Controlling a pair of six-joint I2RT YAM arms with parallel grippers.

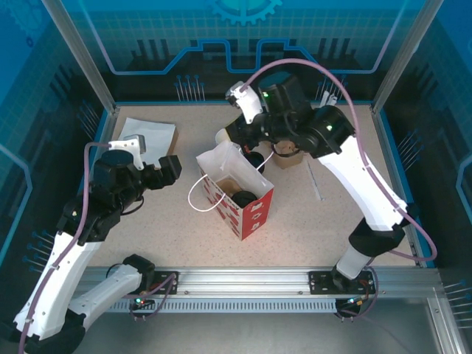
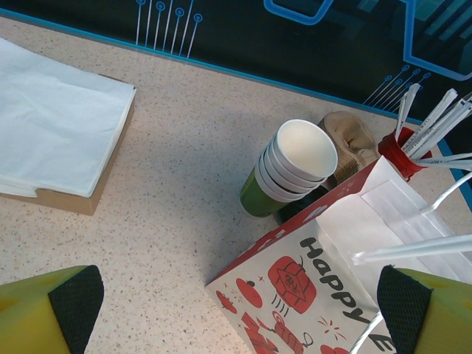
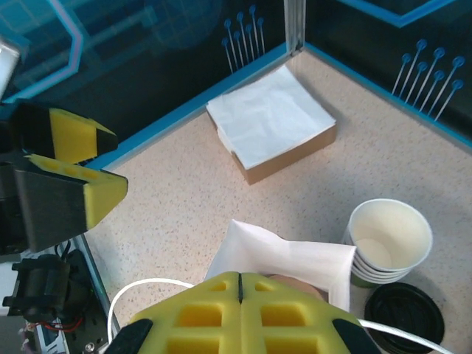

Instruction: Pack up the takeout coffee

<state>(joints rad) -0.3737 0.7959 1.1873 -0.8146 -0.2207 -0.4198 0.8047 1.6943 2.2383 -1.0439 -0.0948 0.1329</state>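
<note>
Seemingly the takeout coffee (image 1: 241, 198) sits inside the bag (image 1: 258, 212) — right gripper (image 3: 240, 284) closed above it, left gripper (image 2: 241, 299) agape beside it; next, lift clear.

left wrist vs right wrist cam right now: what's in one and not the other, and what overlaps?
Left wrist, not right wrist: the red cup of straws, a brown paper lump behind the cup stack, the red printed side of the bag.
Right wrist, not left wrist: the right gripper, shut, at the bag's top edge; a black lid in full view beside the cup stack (left wrist gives just a dark sliver there).
Both: the cup stack, the white napkins on their cardboard box, the bag, the left gripper, wide open.
</note>
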